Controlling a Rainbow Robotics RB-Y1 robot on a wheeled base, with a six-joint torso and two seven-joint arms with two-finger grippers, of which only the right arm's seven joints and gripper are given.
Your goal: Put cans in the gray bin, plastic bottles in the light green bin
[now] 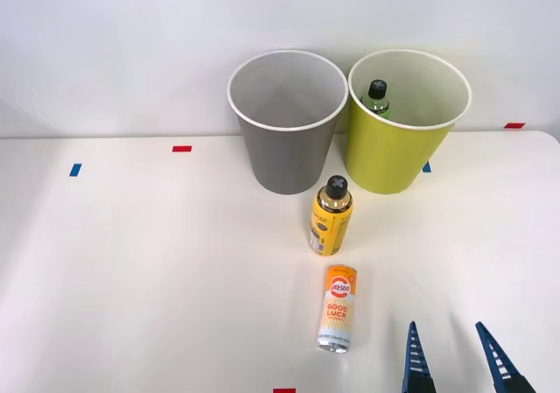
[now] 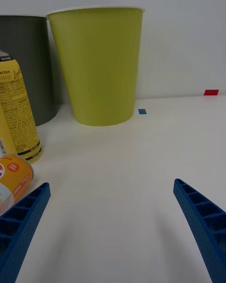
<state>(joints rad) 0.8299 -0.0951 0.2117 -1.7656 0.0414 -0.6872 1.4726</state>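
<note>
The can (image 1: 337, 308) is lying on its side on the white worktop (image 1: 157, 270), one silver end pointing toward the robot, its orange top turned toward the bins. Just beyond it a yellow bottle (image 1: 332, 217) with a black cap is standing upright, close to the can but not touching it. Behind that, against the wall, the gray bin (image 1: 287, 139) and the green bin (image 1: 398, 143) are standing side by side, gray on the left, their rims nearly meeting. A green bottle (image 1: 376, 97) with a black cap is sitting inside the green bin, leaning near its back wall.

The right gripper (image 1: 455, 356) is hovering low at the near edge of the worktop, to the right of the can and apart from it. Its jaws are standing wide open and holding nothing. From the wrist, the gripper (image 2: 110, 203) is facing the green bin (image 2: 99, 66), with the can (image 2: 14, 177) just beside one blue finger (image 2: 21, 221) and the yellow bottle (image 2: 16, 111) behind it. Small red and blue tape marks (image 1: 181, 149) are dotting the worktop.
</note>
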